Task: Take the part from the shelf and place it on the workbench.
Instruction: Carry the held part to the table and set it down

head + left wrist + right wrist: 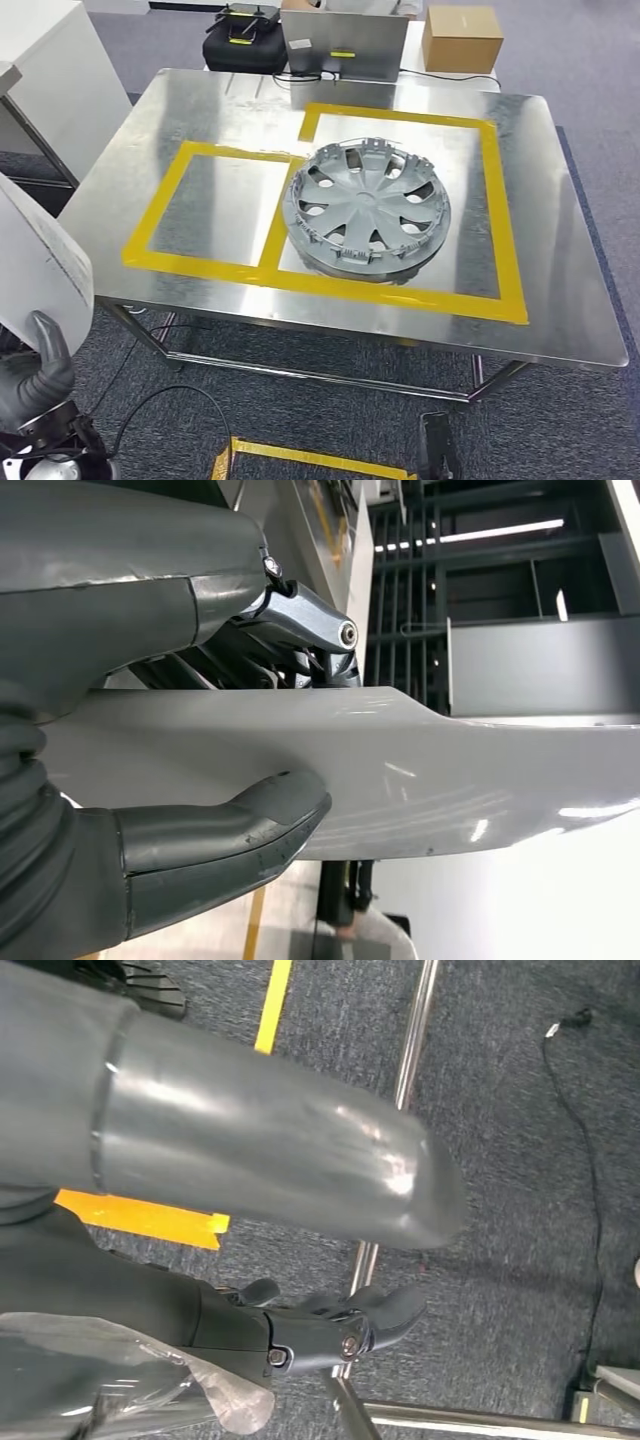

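A large light grey panel (pixel 36 262) rises at the lower left edge of the head view, short of the workbench (pixel 226 110). My left hand (pixel 41 372) grips its lower edge. In the left wrist view the thumb (pixel 226 830) presses one face of the panel (pixel 468 770) and the dark fingers (pixel 302 630) lie on the other. My right hand (pixel 151 1290) hangs over the carpet, with its thumb (pixel 264 1150) and fingers (pixel 355 1330) apart and nothing between them.
A grey wheel cover (pixel 367 205) lies in the larger yellow-taped frame on the steel workbench; the smaller frame (pixel 215 205) to its left is bare. A cardboard box (pixel 461 37), a black case (pixel 243 40) and a grey device (pixel 343 45) stand behind. A white cabinet (pixel 53 80) is at left.
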Robot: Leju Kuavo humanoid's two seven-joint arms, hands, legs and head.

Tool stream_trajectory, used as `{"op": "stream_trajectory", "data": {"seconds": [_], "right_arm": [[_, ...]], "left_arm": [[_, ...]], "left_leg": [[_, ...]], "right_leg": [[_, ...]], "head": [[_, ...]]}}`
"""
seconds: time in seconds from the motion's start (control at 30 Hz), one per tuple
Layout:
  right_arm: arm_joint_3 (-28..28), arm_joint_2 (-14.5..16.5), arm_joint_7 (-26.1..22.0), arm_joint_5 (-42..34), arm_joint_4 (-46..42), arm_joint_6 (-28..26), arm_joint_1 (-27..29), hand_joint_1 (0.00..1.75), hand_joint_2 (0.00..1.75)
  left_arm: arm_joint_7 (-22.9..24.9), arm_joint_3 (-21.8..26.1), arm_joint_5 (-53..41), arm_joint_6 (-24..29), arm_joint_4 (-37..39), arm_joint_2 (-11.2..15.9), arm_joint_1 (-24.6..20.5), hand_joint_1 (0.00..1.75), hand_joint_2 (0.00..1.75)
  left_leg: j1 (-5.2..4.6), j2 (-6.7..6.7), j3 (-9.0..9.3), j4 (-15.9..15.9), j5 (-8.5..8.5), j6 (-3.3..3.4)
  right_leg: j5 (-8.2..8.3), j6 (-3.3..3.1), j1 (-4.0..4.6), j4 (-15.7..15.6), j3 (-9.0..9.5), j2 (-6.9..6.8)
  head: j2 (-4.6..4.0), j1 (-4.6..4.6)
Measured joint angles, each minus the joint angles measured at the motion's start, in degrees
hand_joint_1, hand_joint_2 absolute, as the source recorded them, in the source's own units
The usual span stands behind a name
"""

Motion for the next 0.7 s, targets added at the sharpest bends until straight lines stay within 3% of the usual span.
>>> {"op": "stream_trajectory", "data": {"seconds": [0.07, 0.17, 0.2, 0.23, 0.3, 0.37, 0.5, 0.57, 0.63, 0.7], "right_arm": [[0.0, 0.0, 0.0, 0.0, 0.0, 0.0, -0.2, 0.00, 0.00], [0.0, 0.0, 0.0, 0.1, 0.1, 0.1, -0.3, 0.00, 0.00], [0.0, -0.1, 0.0, 0.2, 0.1, 0.2, -0.2, 0.00, 0.00], [0.0, -0.1, 0.0, 0.4, 0.1, 0.4, -0.1, 0.00, 0.00], [0.2, -0.3, 0.0, 0.8, 0.2, 1.0, -0.2, 0.00, 0.00], [0.4, -0.4, 0.0, 1.2, 0.5, 1.5, -0.7, 0.00, 0.00], [0.9, -0.6, 0.2, 1.8, 0.8, 2.2, -1.0, 0.00, 0.00], [1.3, -0.6, 0.3, 2.2, 0.9, 2.5, -1.3, 0.00, 0.00], [1.7, -0.6, 0.4, 2.4, 1.1, 2.7, -1.8, 0.00, 0.00], [1.9, -0.7, 0.5, 2.5, 1.3, 2.9, -2.0, 0.00, 0.00]], "left_arm": [[0.0, -0.1, -1.6, 0.7, 0.0, 0.0, -0.1, 1.75, 1.75], [0.1, -0.8, -9.3, 3.5, 0.9, 0.6, -0.7, 1.75, 1.75], [0.6, -1.0, -14.0, 4.3, 1.7, 1.0, -1.2, 1.75, 1.75], [1.6, -1.2, -19.6, 4.9, 2.7, 1.5, -1.9, 1.75, 1.75], [4.4, -1.3, -31.7, 5.3, 5.0, 2.5, -4.0, 1.75, 1.75], [7.1, -1.3, -39.7, 5.4, 7.2, 3.5, -6.4, 1.75, 1.75], [12.1, -1.9, -48.6, 5.4, 11.4, 5.8, -11.1, 1.75, 1.75], [15.5, -2.9, -53.4, 5.4, 14.0, 7.1, -14.3, 1.75, 1.75], [17.8, -3.9, -56.8, 5.5, 16.6, 8.3, -17.1, 1.75, 1.75], [19.5, -5.1, -59.5, 5.5, 19.5, 9.1, -19.8, 1.75, 1.75]], "left_leg": [[0.47, 0.04, 1.22, -1.2, 0.09, 0.23], [0.62, 0.07, 1.83, -1.5, -0.42, 0.41], [0.62, 0.01, 2.02, -1.4, -0.70, 0.39], [0.63, -0.08, 2.31, -1.4, -1.01, 0.34], [0.70, -0.25, 3.17, -1.2, -1.79, 0.07], [0.53, -0.28, 3.59, -0.8, -2.47, -0.46], [0.38, -0.11, 3.62, -0.7, -2.94, -1.41], [0.45, -0.07, 3.06, 0.8, -4.04, -1.90], [0.51, -0.02, 0.86, 5.4, -6.34, -2.25], [0.55, -0.02, -2.84, 12.4, -8.85, -2.45]], "right_leg": [[-1.47, 0.57, 0.03, 2.7, -1.26, -0.05], [-4.30, 1.27, -0.35, 13.0, -8.17, -0.04], [-3.81, 1.42, -0.43, 14.8, -10.02, -0.03], [-2.12, 1.51, -0.50, 14.3, -10.77, -0.04], [3.10, 1.50, -0.58, 8.1, -9.25, -0.10], [5.67, 1.13, -0.48, 2.5, -6.85, -0.13], [5.17, -0.52, -0.35, 1.2, -6.12, 0.06], [5.17, -1.23, -0.55, 1.0, -5.86, -0.06], [5.13, -1.64, -0.56, 0.9, -5.75, -0.13], [5.06, -1.82, -0.48, 0.9, -5.72, -0.12]], "head": [[0.00, 0.26], [-0.01, 0.52], [-0.01, 0.54], [-0.01, 0.54], [-0.01, 0.56], [-0.01, 0.70], [0.00, 0.52], [0.00, 0.38], [0.00, 0.23], [0.00, 0.25]]}}
